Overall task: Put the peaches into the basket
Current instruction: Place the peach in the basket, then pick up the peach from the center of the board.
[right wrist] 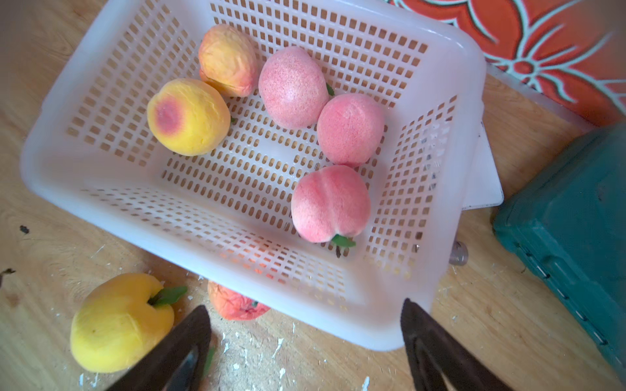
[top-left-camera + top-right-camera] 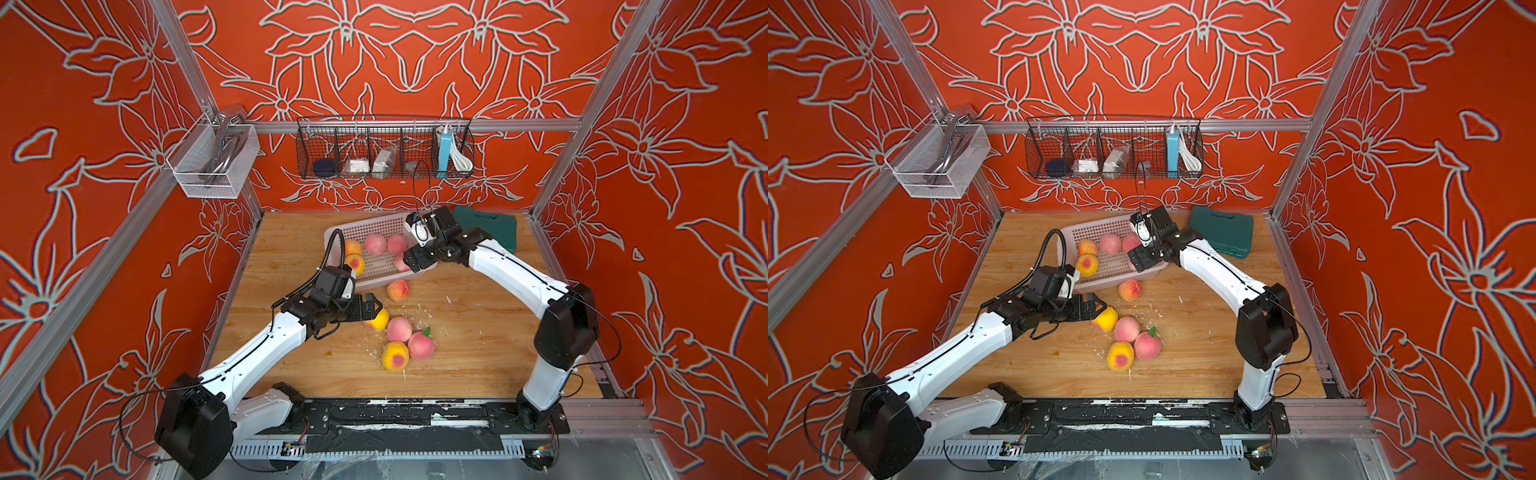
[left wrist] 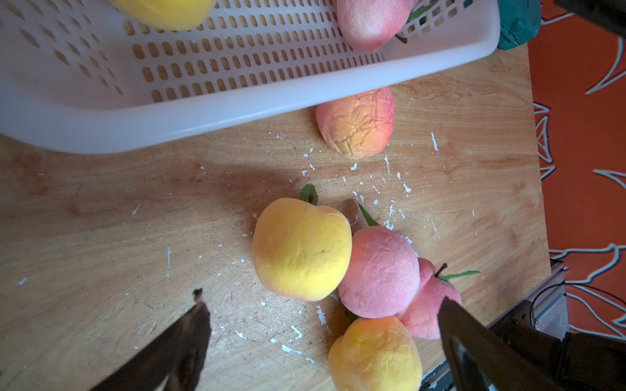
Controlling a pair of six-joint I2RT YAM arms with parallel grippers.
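Inside the basket (image 1: 101,211) lie 5 peaches (image 1: 293,86); left tool (image 3: 321,298), right tool (image 1: 305,304) gape.

Both top views look steeply down from high above the near edge toward the far wall (image 2: 415,50), taking in the whole table (image 2: 478,374). The left wrist view hangs close over loose peaches (image 3: 301,248), facing far toward the basket (image 3: 237,111); the right wrist view looks closely down into it. Both wrist views share its near rim.
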